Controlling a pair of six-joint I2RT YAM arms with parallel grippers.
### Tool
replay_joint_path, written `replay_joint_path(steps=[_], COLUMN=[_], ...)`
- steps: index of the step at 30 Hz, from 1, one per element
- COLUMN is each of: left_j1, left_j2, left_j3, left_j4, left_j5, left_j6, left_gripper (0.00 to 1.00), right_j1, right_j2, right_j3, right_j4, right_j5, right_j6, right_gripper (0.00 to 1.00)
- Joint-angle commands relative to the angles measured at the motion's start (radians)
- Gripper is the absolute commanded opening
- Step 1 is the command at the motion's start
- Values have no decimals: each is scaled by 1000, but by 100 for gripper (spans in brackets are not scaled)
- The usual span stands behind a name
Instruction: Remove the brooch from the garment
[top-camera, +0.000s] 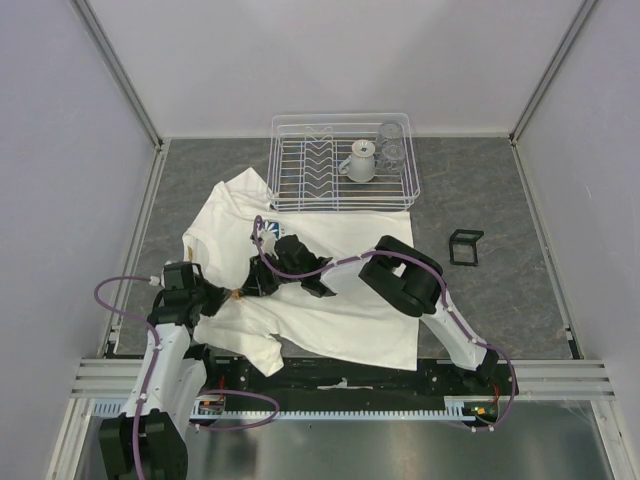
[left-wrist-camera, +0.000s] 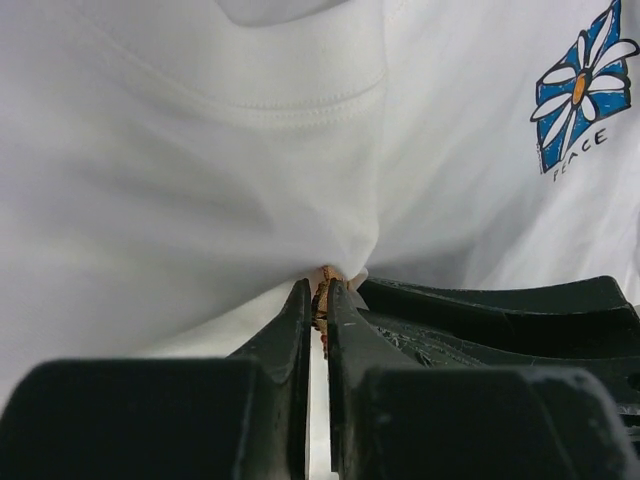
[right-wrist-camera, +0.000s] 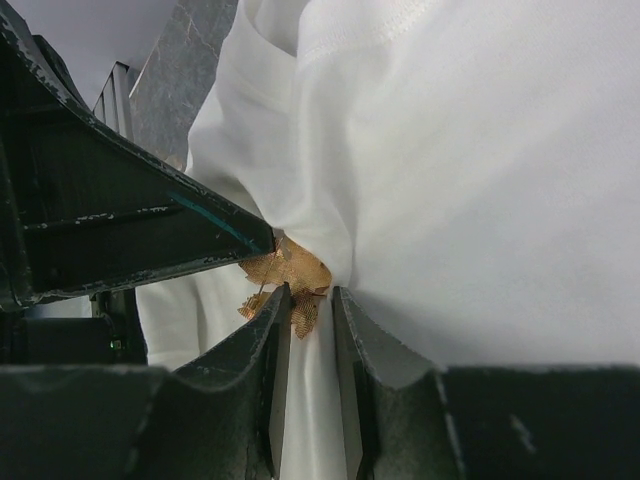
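Left gripper (left-wrist-camera: 318, 296): jaws pinched on brooch (right-wrist-camera: 288, 272), at near-left part of garment (top-camera: 345, 318) on table (top-camera: 520, 300). Right gripper (right-wrist-camera: 310, 305): clamped on cloth fold just beside it. Step: unpinning. Next move probably calls for drawing brooch free against that hold.

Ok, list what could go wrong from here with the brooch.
1. The left gripper pinches the brooch at its very fingertips, so it may slip out when pulled.
2. The garment is bunched tight at the brooch, so pulling could drag or tear it instead of freeing the brooch.
3. The right gripper sits close beside the left one, and their fingers may collide.
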Motion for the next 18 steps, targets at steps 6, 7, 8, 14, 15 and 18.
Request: replay_joint_path(steps=[6, 7, 8, 14, 15, 18], left_j1=[0, -1, 0, 0, -1, 0], left_j2=[0, 4, 2, -39, -50, -105], left_j3=[-3, -1, 0, 2, 0, -6], left_j4=[31, 9, 3, -52, -55, -72], left_j5=[-41, -50, -49, -56, -62, -92], left_j6=[17, 3, -15, -92, -99, -121], left_gripper=[33, 38, 42, 43, 42, 39], right_j1=[16, 16, 16, 16, 16, 16], right_j2=[20, 23, 26, 33, 37, 37], right_j3=[43, 43, 41, 38, 40, 40], right_j4=[4, 6, 7, 17, 17, 15], right_j5=[-16, -18, -16, -16, -18, -19], right_j6=[-3, 0, 4, 15, 17, 15], right_gripper=[31, 31, 30, 30, 30, 30])
